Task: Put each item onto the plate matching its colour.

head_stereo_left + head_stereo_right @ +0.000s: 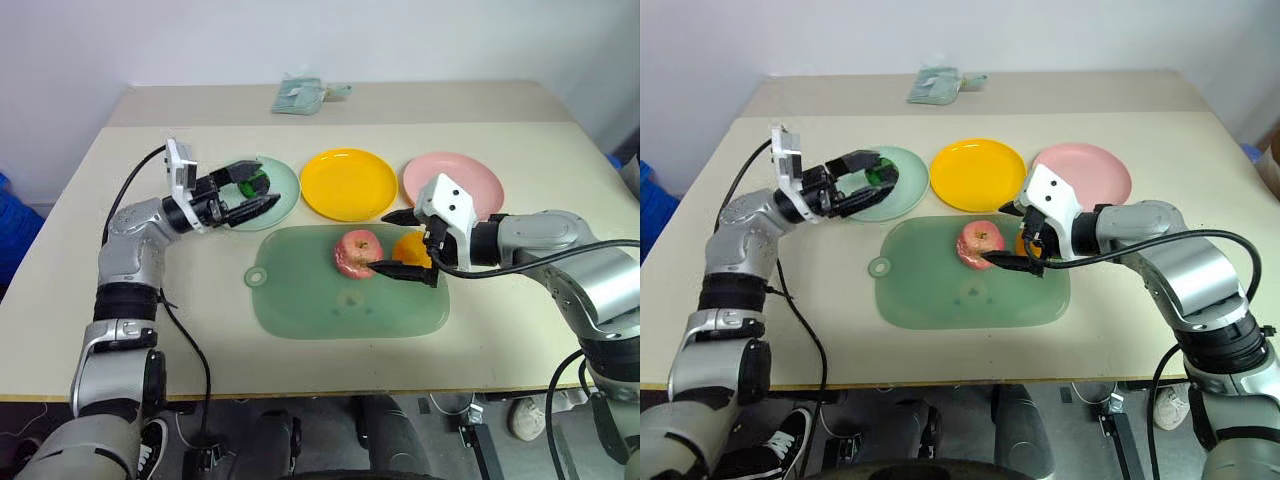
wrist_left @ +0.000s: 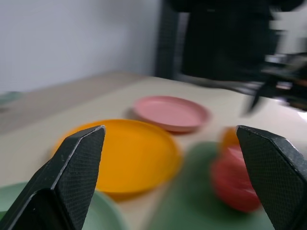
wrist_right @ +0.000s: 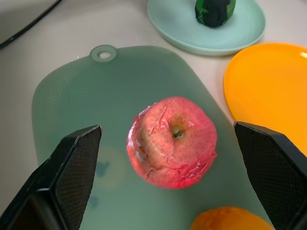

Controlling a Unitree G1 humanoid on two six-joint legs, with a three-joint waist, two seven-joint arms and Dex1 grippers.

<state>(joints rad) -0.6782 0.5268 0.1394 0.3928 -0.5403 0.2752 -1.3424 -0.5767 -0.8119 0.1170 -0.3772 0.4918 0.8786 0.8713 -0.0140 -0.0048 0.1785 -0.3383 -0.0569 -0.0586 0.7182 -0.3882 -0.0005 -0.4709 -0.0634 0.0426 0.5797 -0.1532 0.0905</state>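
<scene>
A dark green-and-black ball (image 3: pixel 214 10) rests on the pale mint green plate (image 1: pixel 287 190). My left gripper (image 1: pixel 256 187) is open and hovers just over that plate, its fingers apart from the ball. A pink-red apple (image 1: pixel 357 252) and an orange-yellow fruit (image 1: pixel 411 248) lie side by side on the large green mat (image 1: pixel 320 300). My right gripper (image 1: pixel 390 243) is open at the apple's right side, with the apple (image 3: pixel 172 141) ahead between its fingers and the orange fruit under the wrist. The yellow plate (image 1: pixel 350 183) and the pink plate (image 1: pixel 472 176) hold nothing.
The three plates stand in a row behind the mat. A pale green folded cloth (image 1: pixel 300 95) lies near the table's back edge. A black cable (image 1: pixel 130 190) runs along my left arm. Bare beige tabletop (image 1: pixel 540 340) lies on both sides of the mat.
</scene>
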